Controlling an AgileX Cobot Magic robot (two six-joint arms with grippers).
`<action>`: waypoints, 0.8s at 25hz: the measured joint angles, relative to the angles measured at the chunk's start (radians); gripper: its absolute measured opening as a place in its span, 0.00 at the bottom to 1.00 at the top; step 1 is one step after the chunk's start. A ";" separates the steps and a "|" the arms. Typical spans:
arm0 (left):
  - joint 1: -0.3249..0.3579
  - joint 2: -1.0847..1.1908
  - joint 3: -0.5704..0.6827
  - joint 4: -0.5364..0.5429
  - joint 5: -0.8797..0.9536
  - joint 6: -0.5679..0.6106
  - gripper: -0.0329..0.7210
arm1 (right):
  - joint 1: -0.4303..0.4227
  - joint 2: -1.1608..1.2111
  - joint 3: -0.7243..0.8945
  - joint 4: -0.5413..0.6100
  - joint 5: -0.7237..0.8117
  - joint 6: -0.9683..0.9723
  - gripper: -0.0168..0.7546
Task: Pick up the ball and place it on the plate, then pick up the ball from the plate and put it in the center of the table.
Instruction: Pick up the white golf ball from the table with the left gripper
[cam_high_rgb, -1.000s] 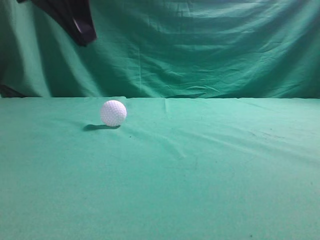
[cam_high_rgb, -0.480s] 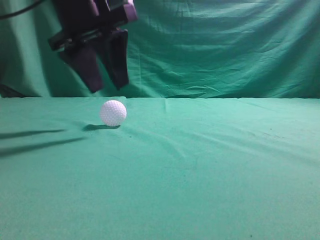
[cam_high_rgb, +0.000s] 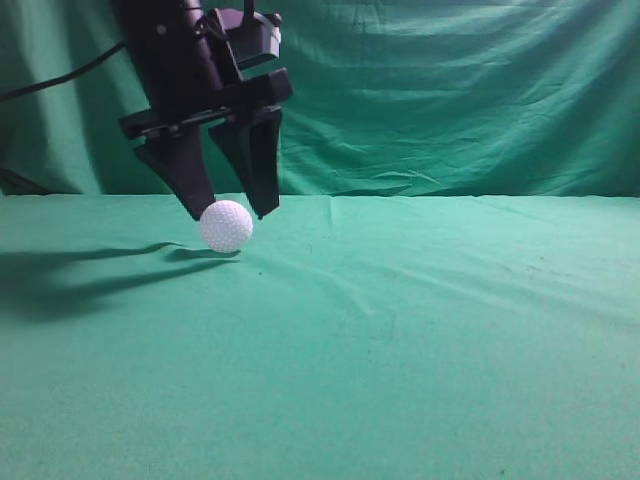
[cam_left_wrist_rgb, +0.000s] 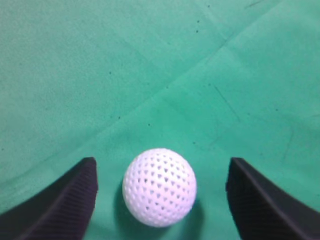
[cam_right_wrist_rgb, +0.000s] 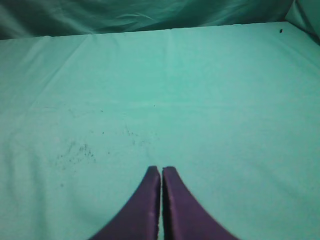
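The white dimpled ball (cam_high_rgb: 227, 226) rests on the green table (cam_high_rgb: 400, 330) at the left of the exterior view. My left gripper (cam_high_rgb: 232, 210) is open and hangs right over it, one black finger on each side of the ball's top. In the left wrist view the ball (cam_left_wrist_rgb: 159, 187) lies between the two spread fingers of the left gripper (cam_left_wrist_rgb: 161, 175), with a gap on both sides. My right gripper (cam_right_wrist_rgb: 161, 171) is shut and empty above bare cloth; it does not show in the exterior view. No plate is in view.
A draped green backdrop curtain (cam_high_rgb: 450, 90) hangs behind the table's far edge. The cloth (cam_right_wrist_rgb: 75, 150) under the right gripper has small dark specks. The left arm's shadow (cam_high_rgb: 70, 275) falls on the table at far left.
The left gripper has come down from the upper left, open, and its fingertips now flank the ball. The ball has not moved.
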 joint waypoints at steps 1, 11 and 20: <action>0.000 0.005 -0.004 0.000 0.000 0.000 0.73 | 0.000 0.000 0.000 0.000 0.000 0.000 0.02; 0.000 0.023 -0.006 0.000 0.000 0.000 0.69 | 0.000 0.000 0.000 0.000 0.000 0.000 0.02; 0.000 0.042 -0.006 0.001 0.011 -0.002 0.69 | 0.000 0.000 0.000 0.000 0.000 0.000 0.02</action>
